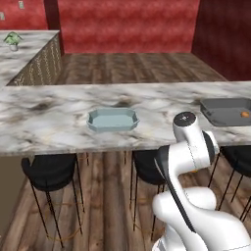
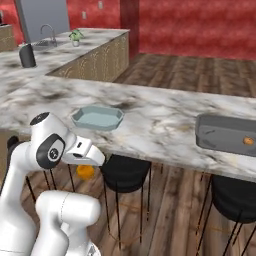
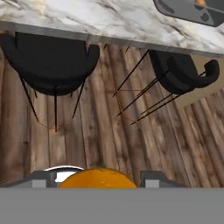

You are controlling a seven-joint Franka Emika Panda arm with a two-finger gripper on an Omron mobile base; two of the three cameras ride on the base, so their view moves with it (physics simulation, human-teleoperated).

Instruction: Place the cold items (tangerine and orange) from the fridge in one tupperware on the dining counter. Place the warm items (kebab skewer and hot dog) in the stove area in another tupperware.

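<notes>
My gripper (image 3: 97, 180) is shut on a round orange (image 3: 97, 178), which sits between the two finger tips at the bottom of the hand view. From the right base view, the orange (image 2: 86, 171) hangs under the hand, below the level of the dining counter (image 2: 160, 120). On that counter's right end stands a dark grey tupperware (image 1: 226, 111) (image 2: 225, 134) with a small tangerine (image 1: 244, 113) (image 2: 248, 141) inside. Near the counter's middle stands a light blue tupperware (image 1: 112, 119) (image 2: 97, 117), which looks empty.
Black bar stools (image 1: 49, 171) (image 2: 125, 172) (image 3: 50, 61) stand under the counter's near edge on a wooden floor. A second counter at the back left carries a small plant (image 1: 12, 39) (image 2: 75, 36), a dark canister (image 2: 27, 55) and a faucet (image 2: 47, 31).
</notes>
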